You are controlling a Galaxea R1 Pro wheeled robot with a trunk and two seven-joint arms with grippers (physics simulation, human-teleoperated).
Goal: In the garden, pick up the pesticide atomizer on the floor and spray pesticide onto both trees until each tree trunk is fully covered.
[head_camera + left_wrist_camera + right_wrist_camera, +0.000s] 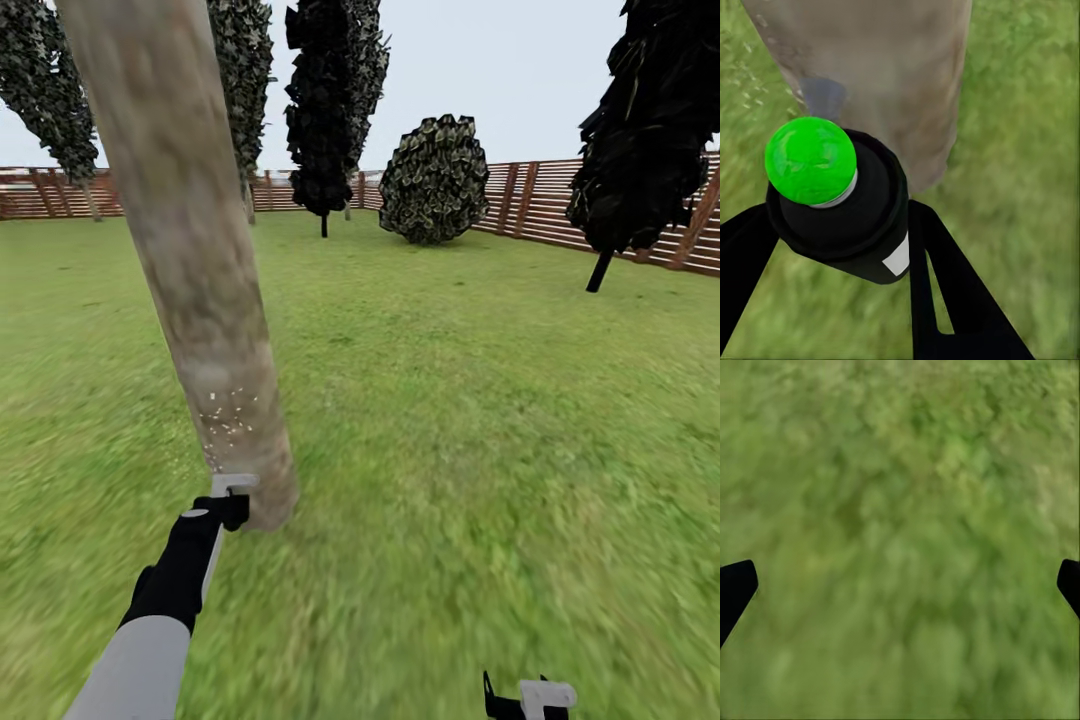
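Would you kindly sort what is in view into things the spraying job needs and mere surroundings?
Job:
pesticide atomizer, held in left gripper
tree trunk
pesticide specks on trunk

Surroundings:
fence
round bush
dark columnar tree
lawn

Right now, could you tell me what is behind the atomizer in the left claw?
The tree trunk stands just behind the atomizer, with white specks low on its bark. Its base is partly covered by the bottle.
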